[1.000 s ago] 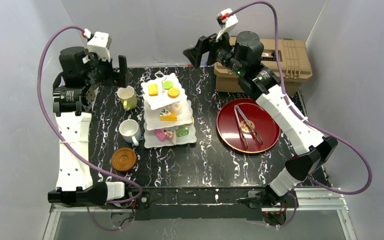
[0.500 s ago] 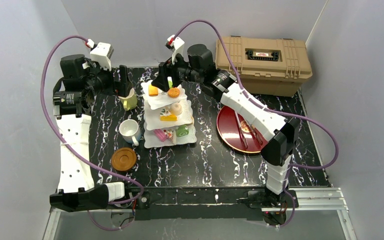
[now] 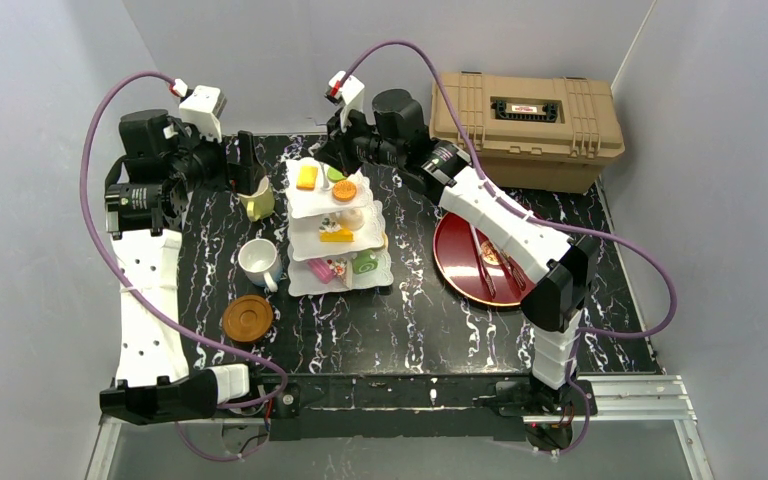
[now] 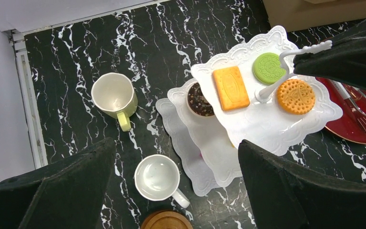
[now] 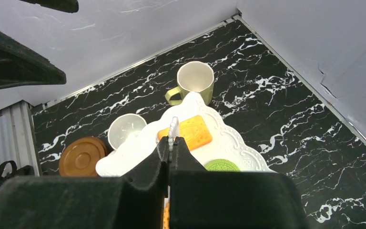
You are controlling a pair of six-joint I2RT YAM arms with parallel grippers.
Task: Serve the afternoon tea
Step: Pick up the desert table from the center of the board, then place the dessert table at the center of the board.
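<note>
Since nothing sits on the brown coaster (image 3: 247, 318) at the near left, the mugs are judged not yet served. Whether it is one disc or a stack, I cannot tell. Just beyond it: the white mug (image 3: 258, 262), upright, empty, directly on the black marbled surface (image 3: 410, 320). To the right, the red plate (image 3: 460, 275) carries only metal tongs (image 3: 490, 255); no pastry on it.

Mid-surface, between mug and plate, stands the cake stand (image 3: 335, 225): white, three scalloped tiers, all loaded. On the top tier are an orange rectangular biscuit (image 4: 231, 88), a green round sandwich biscuit (image 4: 268, 68) and an orange round biscuit (image 4: 295, 96).

Farther back, left of the stand: the yellow-green mug (image 4: 114, 97), upright, empty. Above the mugs hovers the left pincer (image 4: 176, 145), jaws wide apart, holding nothing. Over the top tier, the right pincer (image 5: 171, 143) is clamped on the stand's thin white handle (image 4: 305, 49). At the far right, apart, is the tan case (image 3: 525, 115).

Judgement: early stage. Pastries are unserved, and the mugs and coaster are unpaired.
</note>
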